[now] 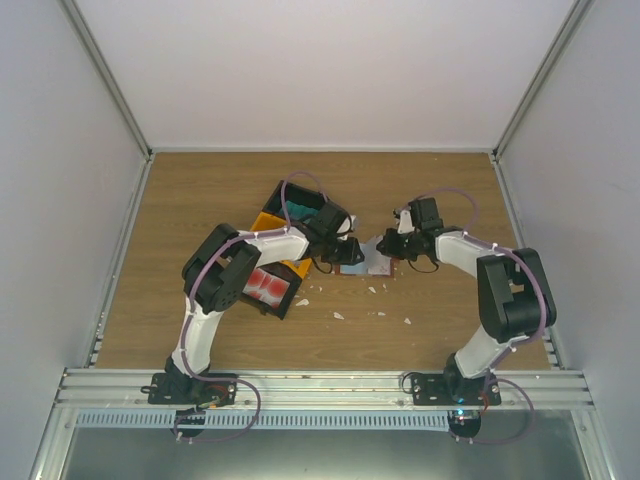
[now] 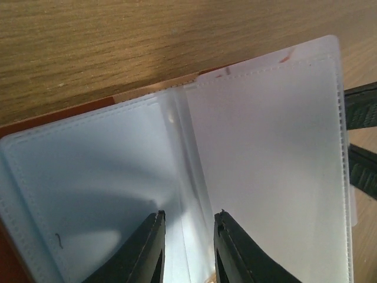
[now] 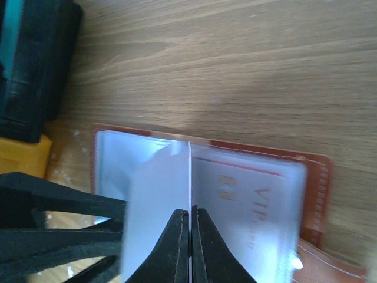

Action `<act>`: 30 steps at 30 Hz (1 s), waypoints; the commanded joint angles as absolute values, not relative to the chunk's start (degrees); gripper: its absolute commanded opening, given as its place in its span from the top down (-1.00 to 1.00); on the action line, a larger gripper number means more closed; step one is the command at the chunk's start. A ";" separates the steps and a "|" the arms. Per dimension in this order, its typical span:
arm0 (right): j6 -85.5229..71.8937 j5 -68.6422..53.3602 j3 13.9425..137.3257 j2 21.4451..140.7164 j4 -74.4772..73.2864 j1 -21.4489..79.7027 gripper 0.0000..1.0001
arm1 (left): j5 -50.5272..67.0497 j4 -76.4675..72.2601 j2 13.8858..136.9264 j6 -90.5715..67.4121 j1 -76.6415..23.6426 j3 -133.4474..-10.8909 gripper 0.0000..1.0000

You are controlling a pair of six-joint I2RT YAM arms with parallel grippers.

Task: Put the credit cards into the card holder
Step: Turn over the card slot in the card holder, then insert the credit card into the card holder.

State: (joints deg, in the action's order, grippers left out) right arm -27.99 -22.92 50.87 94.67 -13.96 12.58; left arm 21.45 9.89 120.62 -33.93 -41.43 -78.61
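The card holder (image 1: 378,262) lies open on the wooden table between my two grippers, reddish-brown (image 3: 316,194) with clear inner sleeves (image 2: 265,147). One red-and-white credit card marked VIP (image 3: 253,203) sits in its right sleeve. My right gripper (image 3: 190,211) is shut on a thin sleeve page, holding it up on edge. My left gripper (image 2: 188,215) hangs close over the sleeves, jaws a little apart, the sleeve fold between them. More red-and-white credit cards (image 1: 268,286) lie in a black bin, and teal ones (image 1: 300,207) in another.
Left of the holder stand a black bin (image 1: 283,305), a yellow bin (image 1: 268,220) and a black bin (image 3: 35,65) holding the teal cards. Small white scraps (image 1: 337,315) lie on the table in front of the holder. White walls close in the table.
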 commanded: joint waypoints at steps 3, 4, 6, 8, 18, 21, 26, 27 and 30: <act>-29.26 -33.39 50.19 95.47 -7.13 12.41 0.99 | 22.91 11.50 122.87 -32.04 -41.88 -81.10 0.47; -29.20 -33.13 50.33 95.47 -7.38 12.25 0.99 | 23.09 11.78 123.13 -31.81 -41.92 -81.45 0.47; -28.89 -30.72 50.35 95.07 -8.80 12.01 0.99 | 23.52 11.99 123.50 -31.28 -42.08 -81.96 0.47; -28.74 -29.60 49.64 94.12 -9.21 11.42 0.99 | 24.12 12.19 123.88 -30.76 -42.31 -82.58 0.47; -29.42 -5.88 50.22 81.28 -20.86 10.60 0.99 | 25.00 13.45 126.18 -27.98 -44.26 -86.25 0.46; -29.23 -2.81 50.39 77.54 -22.91 10.63 0.99 | 24.01 13.53 126.23 -27.79 -44.38 -86.44 0.45; -26.89 -12.04 49.24 76.95 -20.66 10.62 0.99 | 20.31 12.72 121.68 -27.27 -44.30 -84.51 0.37; -26.67 -15.07 48.78 77.77 -19.63 10.59 0.99 | 19.40 12.57 120.25 -27.17 -44.25 -83.83 0.34; -27.86 -22.24 47.16 80.29 -15.42 10.57 0.99 | 13.49 12.82 115.57 -27.82 -44.13 -80.88 0.25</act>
State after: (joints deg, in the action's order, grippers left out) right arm -28.08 -12.93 49.25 77.43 -19.40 10.74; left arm 20.75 13.17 122.80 -28.40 -44.05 -83.72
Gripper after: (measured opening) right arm 0.011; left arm 0.353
